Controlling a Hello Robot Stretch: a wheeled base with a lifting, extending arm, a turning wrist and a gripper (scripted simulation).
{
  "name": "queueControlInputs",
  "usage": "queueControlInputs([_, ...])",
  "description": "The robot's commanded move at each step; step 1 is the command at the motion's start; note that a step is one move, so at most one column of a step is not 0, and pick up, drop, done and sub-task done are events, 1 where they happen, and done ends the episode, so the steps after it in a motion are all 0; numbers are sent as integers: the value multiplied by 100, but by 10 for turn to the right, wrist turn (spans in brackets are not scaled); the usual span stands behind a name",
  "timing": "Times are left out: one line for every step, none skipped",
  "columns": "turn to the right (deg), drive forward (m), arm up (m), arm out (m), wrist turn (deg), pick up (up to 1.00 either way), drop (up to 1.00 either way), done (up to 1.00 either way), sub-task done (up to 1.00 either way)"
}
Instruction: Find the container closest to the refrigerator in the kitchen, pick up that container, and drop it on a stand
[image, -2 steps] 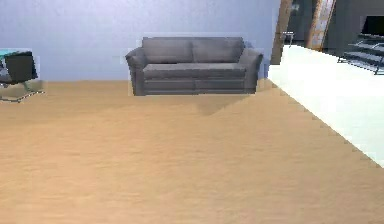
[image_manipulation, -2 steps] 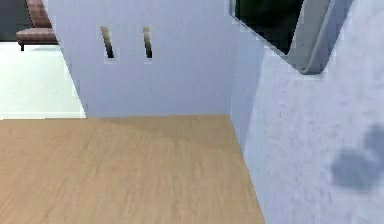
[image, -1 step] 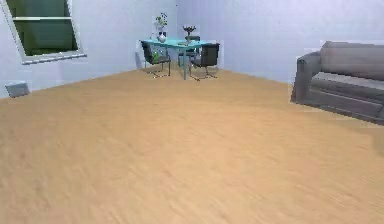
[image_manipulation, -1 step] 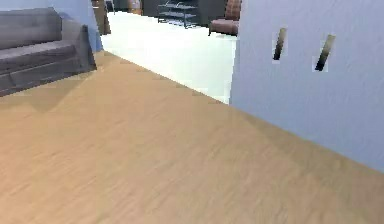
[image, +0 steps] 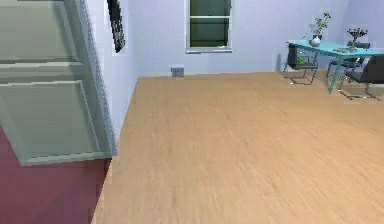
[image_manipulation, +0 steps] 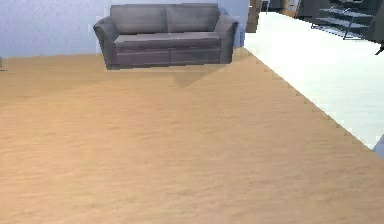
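Observation:
No refrigerator, container or stand can be made out from this spot. The forward view looks across a wooden floor (image: 230, 140) toward a pale wall with a window (image: 209, 24). A grey-green panelled door (image: 45, 85) stands at the forward view's left, by a dark red floor (image: 45, 190).
A turquoise table (image: 335, 52) with chairs (image: 302, 62) and potted plants (image: 318, 30) stands at the forward view's far right. A grey sofa (image_manipulation: 168, 34) sits against the wall in the arm side view, with white flooring (image_manipulation: 320, 70) and a dark shelf unit (image_manipulation: 350, 18) to its right. Wide wooden floor lies between.

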Motion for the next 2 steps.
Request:
queueControlInputs([0, 40, 0, 0, 0, 0, 0, 0, 0])
queueControlInputs([-450, 0, 0, 0, 0, 0, 0, 0, 0])
